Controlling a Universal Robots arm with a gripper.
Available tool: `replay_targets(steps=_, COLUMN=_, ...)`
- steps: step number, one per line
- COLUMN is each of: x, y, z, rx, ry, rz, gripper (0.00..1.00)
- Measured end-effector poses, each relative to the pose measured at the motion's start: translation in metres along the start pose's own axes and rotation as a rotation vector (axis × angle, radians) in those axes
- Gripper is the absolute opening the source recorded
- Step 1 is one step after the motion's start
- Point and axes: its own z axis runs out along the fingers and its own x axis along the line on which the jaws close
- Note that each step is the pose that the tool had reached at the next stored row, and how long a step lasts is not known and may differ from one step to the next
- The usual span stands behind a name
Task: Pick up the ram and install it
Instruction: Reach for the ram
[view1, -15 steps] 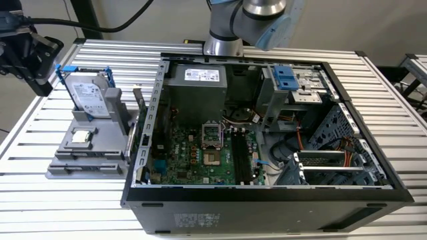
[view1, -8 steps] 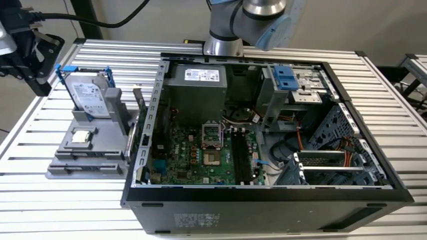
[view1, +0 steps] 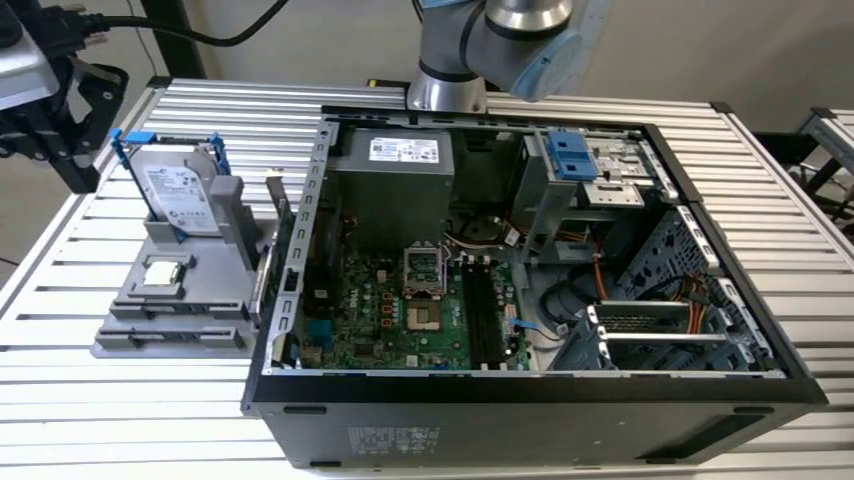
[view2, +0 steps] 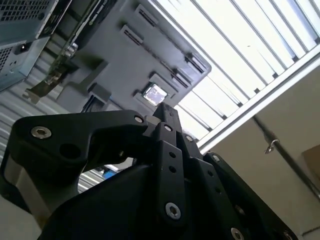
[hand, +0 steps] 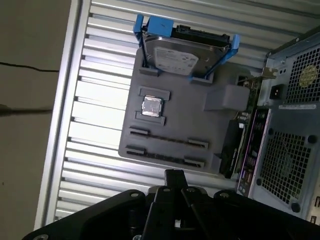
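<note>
A grey holder (hand: 175, 125) lies on the slatted table beside the open computer case (view1: 534, 250). A thin dark strip (hand: 167, 138) sits edge-up in one of the holder's long slots and looks like the ram; a second such strip (hand: 162, 156) lies parallel to it. My gripper (hand: 174, 175) hangs well above the table, just off the holder's edge, shut with nothing between its fingers. It is also in the second wrist view (view2: 166, 116), and at the exterior view's upper left (view1: 78, 165). The motherboard's long black slots (view1: 487, 310) are inside the case.
On the holder stand a silver hard drive (hand: 182, 57) in blue rails and a small square processor chip (hand: 152, 106). A green card with a metal bracket (hand: 235, 145) stands between holder and case. The arm's base (view1: 447, 90) is behind the case.
</note>
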Motion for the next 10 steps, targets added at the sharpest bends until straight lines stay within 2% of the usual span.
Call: replay_targets(steps=10, x=0.0001, y=0.0001, z=0.0, rx=0.0067, ry=0.0091, rz=-0.182, gripper=0.0)
